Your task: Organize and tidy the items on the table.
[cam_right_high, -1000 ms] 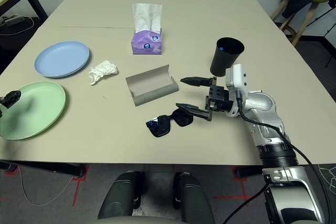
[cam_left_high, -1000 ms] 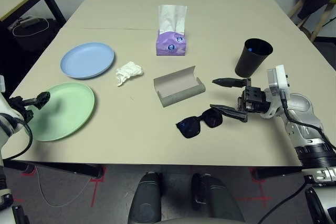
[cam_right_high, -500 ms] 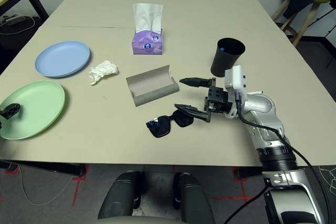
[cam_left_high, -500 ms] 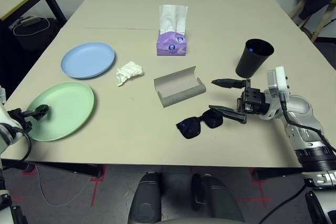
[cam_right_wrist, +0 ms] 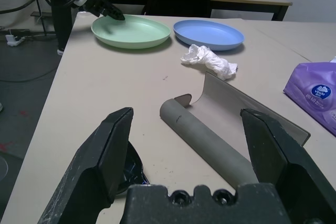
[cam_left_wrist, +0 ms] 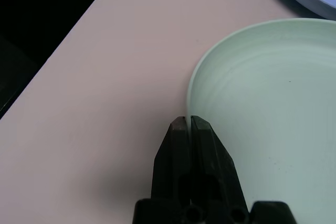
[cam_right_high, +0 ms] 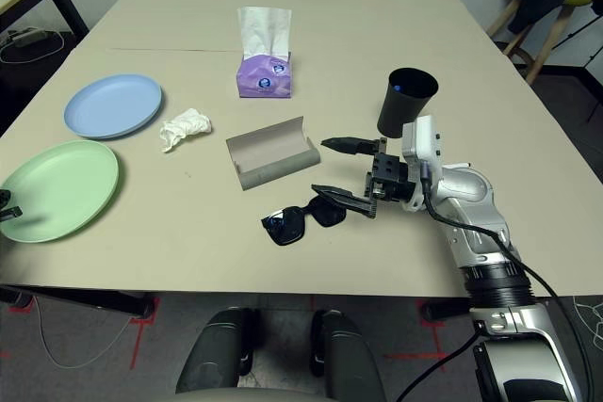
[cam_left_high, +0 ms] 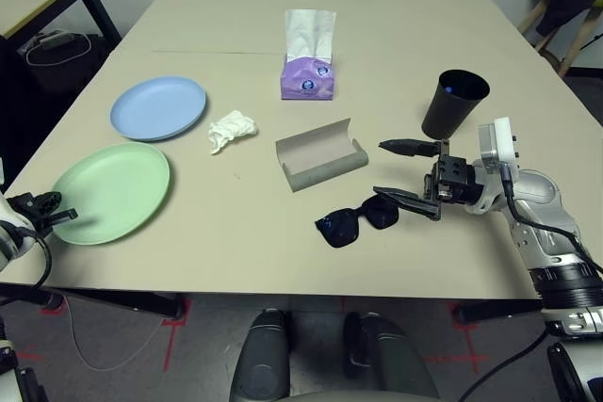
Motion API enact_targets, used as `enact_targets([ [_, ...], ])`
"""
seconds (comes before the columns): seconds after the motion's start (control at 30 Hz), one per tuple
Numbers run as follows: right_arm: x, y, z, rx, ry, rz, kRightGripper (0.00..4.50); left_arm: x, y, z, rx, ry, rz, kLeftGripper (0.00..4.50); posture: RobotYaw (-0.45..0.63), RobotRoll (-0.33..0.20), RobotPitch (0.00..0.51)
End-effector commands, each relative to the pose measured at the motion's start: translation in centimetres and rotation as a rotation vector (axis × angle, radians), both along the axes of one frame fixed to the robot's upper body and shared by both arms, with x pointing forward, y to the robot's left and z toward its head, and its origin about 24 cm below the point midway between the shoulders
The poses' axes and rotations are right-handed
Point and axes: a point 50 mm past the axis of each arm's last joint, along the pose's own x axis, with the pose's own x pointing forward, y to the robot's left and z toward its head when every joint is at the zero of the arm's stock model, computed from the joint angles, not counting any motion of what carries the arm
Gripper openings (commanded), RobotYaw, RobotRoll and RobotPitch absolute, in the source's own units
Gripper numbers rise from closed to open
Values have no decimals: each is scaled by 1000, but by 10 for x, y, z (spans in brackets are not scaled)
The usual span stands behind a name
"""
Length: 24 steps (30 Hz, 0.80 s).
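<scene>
green plate sits near the left edge of the table, and the left gripper has its fingers pinched tight on the plate's outer rim. blue plate is just behind it, with a crumpled tissue beside that. open grey glasses case lies around the middle, black sunglasses in front of it toward the near edge. right gripper hovers with its fingers spread wide, holding nothing, one finger right over the sunglasses. black cup stands behind it, purple tissue box further back.
</scene>
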Motion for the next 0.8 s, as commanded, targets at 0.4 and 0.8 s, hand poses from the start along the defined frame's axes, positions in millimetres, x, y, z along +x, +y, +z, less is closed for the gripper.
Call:
enact_targets([
  [0.4, 4, 5, 2, -4, -12, 25, 4500, -21, -3, 13, -65, -71, 91, 24, 159, 0, 120],
  [0.8, 4, 7, 4, -1, -13, 32, 4500, 14, -48, 52, -124, -259, 60, 24, 159, 0, 130],
])
